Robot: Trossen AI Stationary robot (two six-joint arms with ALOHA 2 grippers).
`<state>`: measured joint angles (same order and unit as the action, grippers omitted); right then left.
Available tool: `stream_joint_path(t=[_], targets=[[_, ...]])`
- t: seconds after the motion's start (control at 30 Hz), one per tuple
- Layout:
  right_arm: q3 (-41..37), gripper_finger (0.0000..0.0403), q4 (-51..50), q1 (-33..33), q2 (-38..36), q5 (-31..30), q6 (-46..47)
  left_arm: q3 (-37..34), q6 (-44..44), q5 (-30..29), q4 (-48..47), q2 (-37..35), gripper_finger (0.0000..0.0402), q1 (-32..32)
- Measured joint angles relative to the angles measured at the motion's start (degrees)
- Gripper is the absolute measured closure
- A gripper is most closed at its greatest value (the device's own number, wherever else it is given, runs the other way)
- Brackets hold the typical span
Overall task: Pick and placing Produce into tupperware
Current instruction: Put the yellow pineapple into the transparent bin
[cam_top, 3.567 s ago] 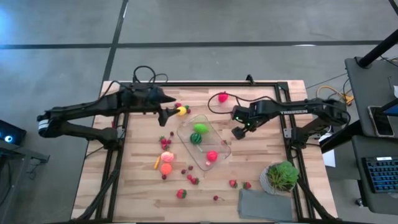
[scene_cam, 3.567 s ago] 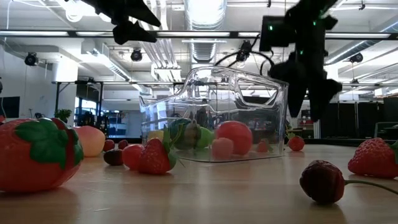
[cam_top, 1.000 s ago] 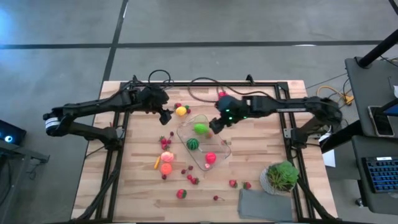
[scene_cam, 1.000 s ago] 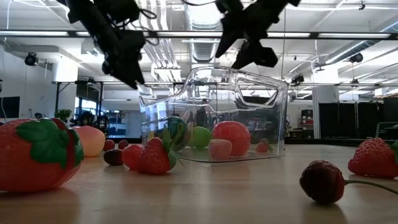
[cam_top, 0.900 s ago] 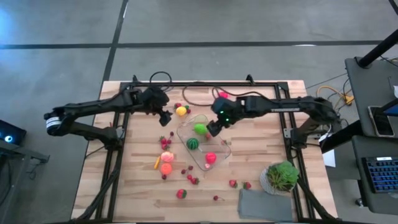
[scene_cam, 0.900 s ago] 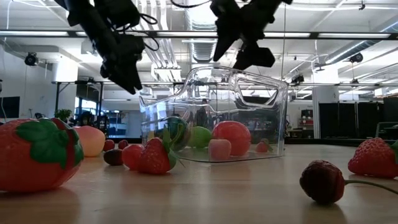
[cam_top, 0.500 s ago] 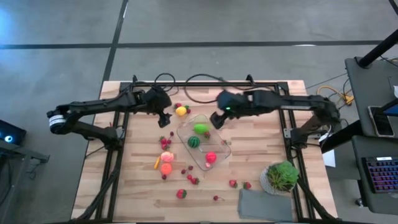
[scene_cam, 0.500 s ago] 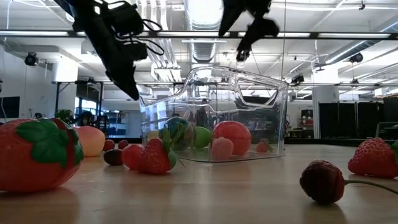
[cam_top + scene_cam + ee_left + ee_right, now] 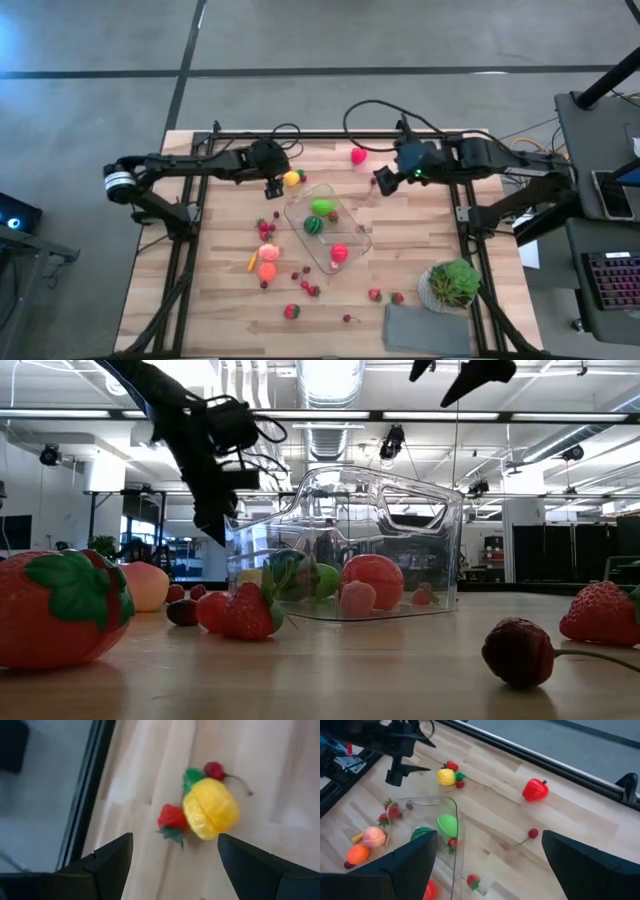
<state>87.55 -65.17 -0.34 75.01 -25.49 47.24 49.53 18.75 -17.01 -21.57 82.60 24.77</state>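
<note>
The clear tupperware point(image 9: 345, 232) stands mid-table and holds a light-green fruit point(image 9: 322, 207), a dark-green one point(image 9: 314, 225), a red one point(image 9: 340, 252) and a strawberry. My left gripper point(image 9: 273, 186) hangs open just left of a yellow fruit point(image 9: 211, 815), which lies on the wood with a small strawberry point(image 9: 172, 817) and a cherry point(image 9: 215, 770) beside it. My right gripper point(image 9: 381, 181) is open and empty, high above the table to the right of the tub's far end. A red pepper point(image 9: 535, 790) lies at the far edge.
More produce lies left of the tub: a peach point(image 9: 268, 253), an orange fruit point(image 9: 266, 270), a carrot point(image 9: 251, 262) and berries. Strawberries point(image 9: 375, 295) lie near the front. A potted plant point(image 9: 452, 283) and a grey cloth point(image 9: 425, 328) occupy the near right corner.
My right gripper has risen from over the tub's far end and drawn back toward the table's right edge, its fingers open as before. My left gripper has sunk toward the table beside the yellow fruit and rolled about its own axis. A strawberry from right of the tub is now in the tub; the other produce has stayed put.
</note>
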Motion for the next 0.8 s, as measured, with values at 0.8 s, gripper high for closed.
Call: stream_joint_path(t=[0.8], targets=[[-4.6, 0.0049, -2.5, 0.1, -0.7, -1.4, -1.0, 4.0, -0.4, -1.5, 0.0, 5.1, 0.0126, -0.5]])
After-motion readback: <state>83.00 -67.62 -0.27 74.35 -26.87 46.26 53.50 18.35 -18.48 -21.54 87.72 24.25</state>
